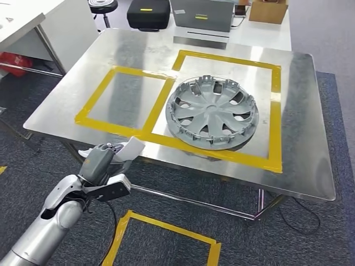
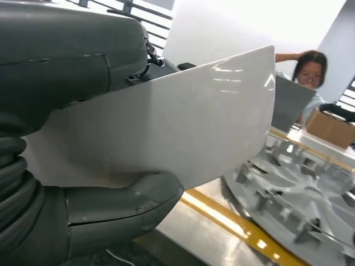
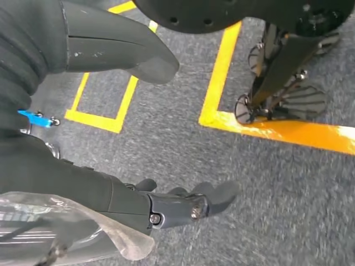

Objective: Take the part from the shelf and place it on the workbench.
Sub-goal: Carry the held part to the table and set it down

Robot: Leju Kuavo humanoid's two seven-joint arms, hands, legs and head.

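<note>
Left hand, at seven o'clock below the table edge, fingers clamped around the white part (tilted tableward, presumably for placing). Right hand hanging, fingers apart, holding nothing.

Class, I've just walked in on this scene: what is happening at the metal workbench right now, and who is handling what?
The robot's left hand holds a white curved part near the front edge of the metal workbench, not yet set down. A grey hubcap already lies inside the right yellow-taped square; the left taped square holds nothing. The right hand hangs over the carpet, its fingers apart and holding nothing. A person sits beyond the bench.
</note>
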